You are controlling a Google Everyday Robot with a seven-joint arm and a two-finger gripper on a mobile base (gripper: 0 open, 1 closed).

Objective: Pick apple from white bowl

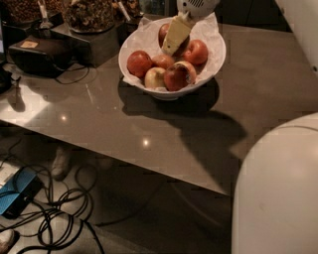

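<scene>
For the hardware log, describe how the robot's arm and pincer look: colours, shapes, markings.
The arm is a smooth, rounded, glossy white shell, with no markings or cables showing. Its wrist housing is white with a dotted vent grille. The pincer, over the white bowl, is pale yellow and wedge-shaped.
</scene>
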